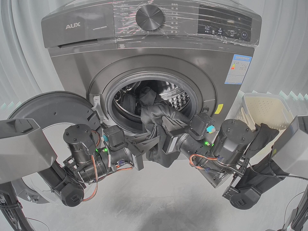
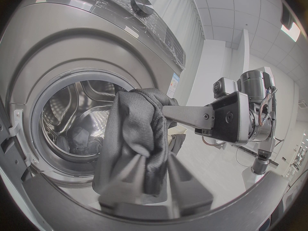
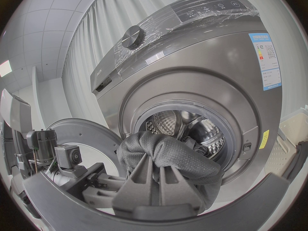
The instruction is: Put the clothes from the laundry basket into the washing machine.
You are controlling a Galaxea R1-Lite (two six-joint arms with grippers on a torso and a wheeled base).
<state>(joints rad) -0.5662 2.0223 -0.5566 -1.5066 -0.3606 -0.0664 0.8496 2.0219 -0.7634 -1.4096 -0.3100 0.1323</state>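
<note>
Arms in front of the washing machine (image 1: 150, 58): grey shells, black cylindrical joints, green status lights. Left arm (image 1: 80, 145) and right arm (image 1: 224, 145) each carry a looped orange cable. Left gripper (image 2: 154, 158) and right gripper (image 3: 155, 163): dark grey ribbed fingers with side screws.

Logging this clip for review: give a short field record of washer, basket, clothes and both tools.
washing machine: door open, swung to robot's left
drum: some dark clothes inside
dark garment: held at the drum opening, hanging below it
left tool: closing on dark garment
right tool: shut on dark garment
laundry basket: right of machine, one dark cloth draped over rim
</note>
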